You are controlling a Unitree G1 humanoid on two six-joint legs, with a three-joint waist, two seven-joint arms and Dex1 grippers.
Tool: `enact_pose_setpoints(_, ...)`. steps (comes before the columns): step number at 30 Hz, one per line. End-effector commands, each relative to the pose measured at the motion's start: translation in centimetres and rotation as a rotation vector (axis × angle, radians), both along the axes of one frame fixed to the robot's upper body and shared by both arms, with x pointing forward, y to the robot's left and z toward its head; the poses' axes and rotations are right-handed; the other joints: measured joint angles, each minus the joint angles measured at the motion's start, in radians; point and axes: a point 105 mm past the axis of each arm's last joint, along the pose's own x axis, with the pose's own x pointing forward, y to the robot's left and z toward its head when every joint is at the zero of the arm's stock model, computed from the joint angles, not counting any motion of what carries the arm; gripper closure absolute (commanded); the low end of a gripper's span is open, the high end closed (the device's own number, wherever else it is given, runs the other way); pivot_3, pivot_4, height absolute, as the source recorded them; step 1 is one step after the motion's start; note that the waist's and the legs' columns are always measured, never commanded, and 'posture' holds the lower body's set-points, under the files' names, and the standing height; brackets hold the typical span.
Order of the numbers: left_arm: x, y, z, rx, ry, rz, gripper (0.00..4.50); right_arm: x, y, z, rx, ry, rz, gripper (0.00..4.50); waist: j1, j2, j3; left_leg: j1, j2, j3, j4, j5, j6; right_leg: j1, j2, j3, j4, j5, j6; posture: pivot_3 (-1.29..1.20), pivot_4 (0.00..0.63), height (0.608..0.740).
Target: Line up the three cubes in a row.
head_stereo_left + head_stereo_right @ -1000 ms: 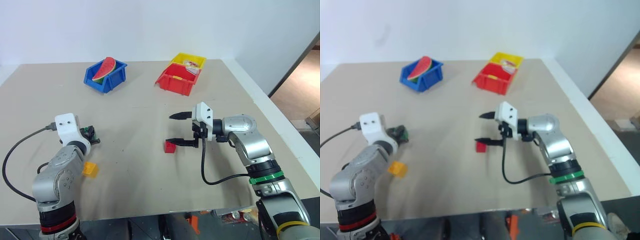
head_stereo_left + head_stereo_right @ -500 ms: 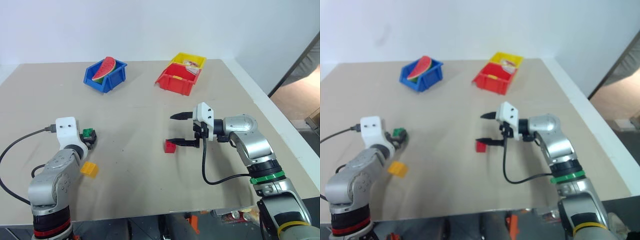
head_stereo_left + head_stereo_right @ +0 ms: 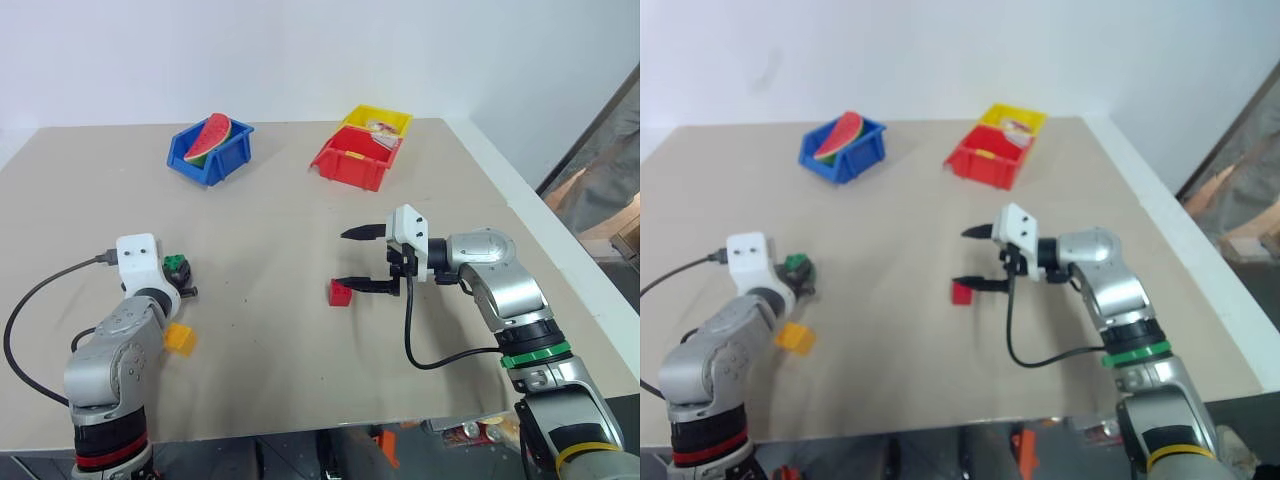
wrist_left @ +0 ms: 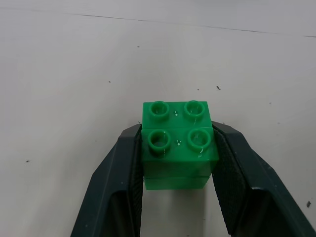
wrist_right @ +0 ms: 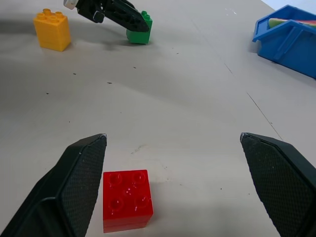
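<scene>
- Since a moment ago your left gripper (image 4: 177, 163) has let go, re-squared and pinched back in on the small green studded plastic cube (image 4: 177, 143) — both black fingers now sit flat against its sides, so I'd call that a proper grip, with the cube down on the beige tabletop (image 3: 270, 240).
- Your right gripper (image 3: 358, 258) hasn't budged — jaws wide apart, nothing in them, lower finger just beside the small red studded plastic cube (image 3: 341, 293) but not clamping it.
- Small yellow-orange studded plastic cube (image 3: 180, 338) sits near your left arm, untouched, a bit nearer the table edge than the green one.
- So nothing's lined up yet: red is well apart from the other two. My guess is the re-grip was to get green seated squarely, so you can now carry it over beside yellow-orange or red.
</scene>
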Motion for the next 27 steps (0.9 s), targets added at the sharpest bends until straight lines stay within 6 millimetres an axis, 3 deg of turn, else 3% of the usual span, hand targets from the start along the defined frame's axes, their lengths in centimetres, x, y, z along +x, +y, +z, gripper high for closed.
enact_pose_setpoints(1,0.2,0.4,1.2,0.015,-0.042,0.001,2.89,-0.3,0.0,1.2,0.016,-0.034,0.017,0.00,0.000,0.000,0.000,0.000,0.000,0.000,0.000,0.000,0.000,0.000,0.000,0.000,0.000,0.000,0.000,0.00,0.150,0.740)
enact_pose_setpoints(6,0.5,-0.4,2.7,0.058,-0.093,-0.126,2.89,-0.8,0.3,2.2,0.048,-0.009,0.041,0.00,0.000,0.000,0.000,0.000,0.000,0.000,0.000,0.000,0.000,0.000,0.000,0.000,0.000,0.000,0.000,0.00,0.150,0.740)
enact_pose_setpoints(13,-0.2,-5.2,6.2,0.187,-0.224,-0.695,2.89,-1.9,-0.2,2.8,0.055,0.032,0.054,0.00,0.001,0.000,0.000,-0.001,0.000,0.000,-0.001,0.000,0.000,-0.001,0.000,-0.003,0.000,-0.001,-0.001,0.00,0.150,0.740)
enact_pose_setpoints(20,-2.0,-9.9,5.4,0.279,-0.200,-1.232,2.89,-2.8,-1.1,2.6,0.049,0.047,0.043,0.00,0.002,0.001,0.001,-0.002,0.000,0.001,-0.002,-0.001,-0.002,-0.002,0.000,-0.003,-0.001,-0.003,-0.001,0.00,0.150,0.740)
enact_pose_setpoints(27,-1.4,-11.9,4.2,0.300,-0.144,-1.442,2.89,-2.9,-1.8,2.4,0.043,0.035,-0.011,0.00,0.000,0.001,0.001,-0.002,0.000,0.000,-0.002,-0.002,-0.002,-0.002,0.001,-0.003,-0.001,-0.003,-0.001,0.00,0.150,0.740)
